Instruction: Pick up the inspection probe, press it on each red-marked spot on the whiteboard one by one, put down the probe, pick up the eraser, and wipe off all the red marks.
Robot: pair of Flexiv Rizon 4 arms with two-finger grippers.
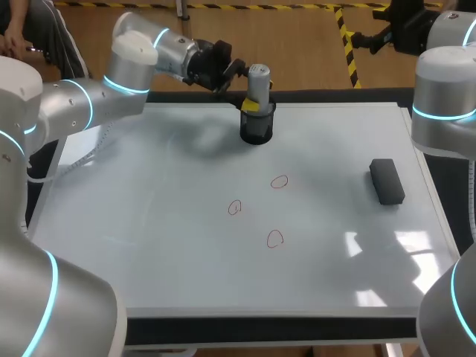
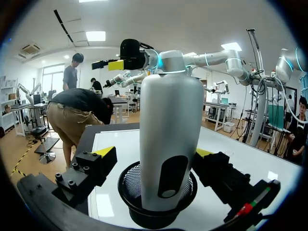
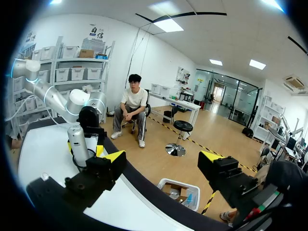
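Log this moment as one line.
left gripper: open, astride probe in holder | right gripper: open, empty | red marks: three, unwiped | eraser: on whiteboard

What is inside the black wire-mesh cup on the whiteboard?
A silver cylindrical probe stands upright in the black mesh cup. The cup's wall and the probe's body hide its lower tip and the cup's bottom.

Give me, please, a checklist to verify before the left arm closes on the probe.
1. Probe stands upright in the mesh cup: ok.
2. Probe sits between the left fingers: ok.
3. Left fingers touch the probe on both sides: not ok, a gap shows on at least one side.
4. Three red marks on the whiteboard are uncovered: ok.
5. Eraser lies apart from the red marks: ok.
6. Right fingers are open, empty and far from the probe: ok.
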